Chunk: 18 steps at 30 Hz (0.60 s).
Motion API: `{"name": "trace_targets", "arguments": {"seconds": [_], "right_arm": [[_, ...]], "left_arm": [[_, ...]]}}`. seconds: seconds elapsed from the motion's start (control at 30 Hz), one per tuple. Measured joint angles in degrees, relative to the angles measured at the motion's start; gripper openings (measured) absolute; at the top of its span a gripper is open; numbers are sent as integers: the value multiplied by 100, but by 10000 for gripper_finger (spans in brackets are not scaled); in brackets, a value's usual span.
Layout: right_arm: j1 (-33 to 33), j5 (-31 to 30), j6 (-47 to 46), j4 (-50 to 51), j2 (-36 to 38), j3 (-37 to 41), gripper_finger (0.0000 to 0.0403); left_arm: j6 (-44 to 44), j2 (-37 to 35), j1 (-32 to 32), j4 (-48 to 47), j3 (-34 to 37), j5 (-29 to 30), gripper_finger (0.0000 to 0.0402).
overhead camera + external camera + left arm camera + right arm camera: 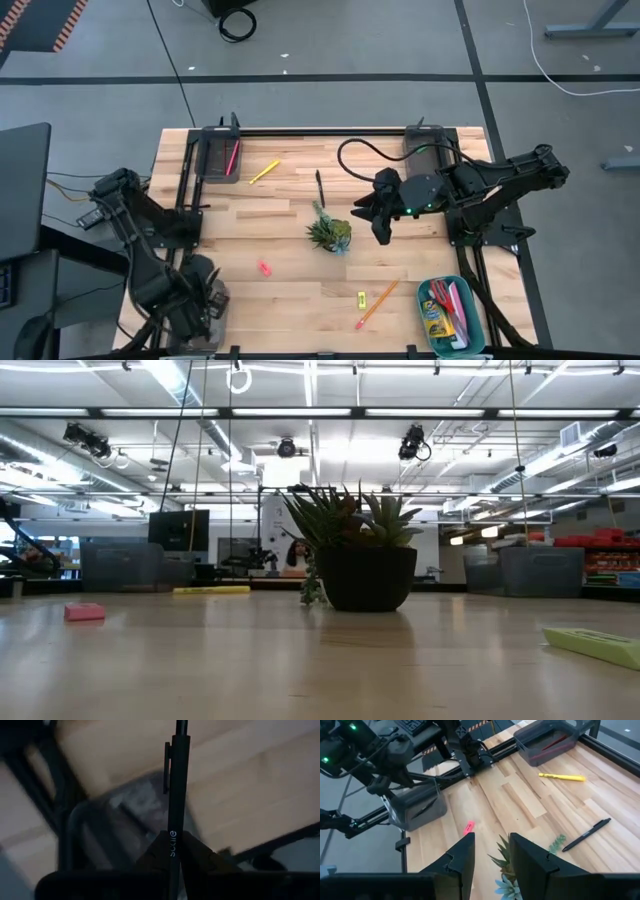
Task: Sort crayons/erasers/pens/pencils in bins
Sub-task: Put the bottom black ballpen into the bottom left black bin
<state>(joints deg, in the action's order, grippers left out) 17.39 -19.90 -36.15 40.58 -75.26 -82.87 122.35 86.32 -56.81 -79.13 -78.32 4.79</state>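
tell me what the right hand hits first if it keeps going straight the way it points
Most likely the spiky plant: the right hand, open and empty, points at it, the leaves showing right between its fingers. Past the plant lies the pink eraser. Depth is unclear, so it might pass just above.

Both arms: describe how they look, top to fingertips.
Two dark, jointed arms. The left gripper and right gripper are black with flat, angular fingers. A black cable loops behind the right arm; a green light glows near its wrist.
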Motion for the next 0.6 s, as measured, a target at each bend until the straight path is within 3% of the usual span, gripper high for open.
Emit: {"name": "trace_targets", "arguments": {"seconds": [0.27, 0.47, 0.6], "right_arm": [[0, 15, 84, 2, -2, 0, 129], [0, 24, 9, 4, 0, 0, 129], [0, 24, 1, 2, -1, 0, 129]], "left_arm": [[12, 141, -306, -133, -2, -245, 34], [124, 373, -688, 291, -2, -580, 29], [146, 672, -893, 609, -3, -471, 54]]}}
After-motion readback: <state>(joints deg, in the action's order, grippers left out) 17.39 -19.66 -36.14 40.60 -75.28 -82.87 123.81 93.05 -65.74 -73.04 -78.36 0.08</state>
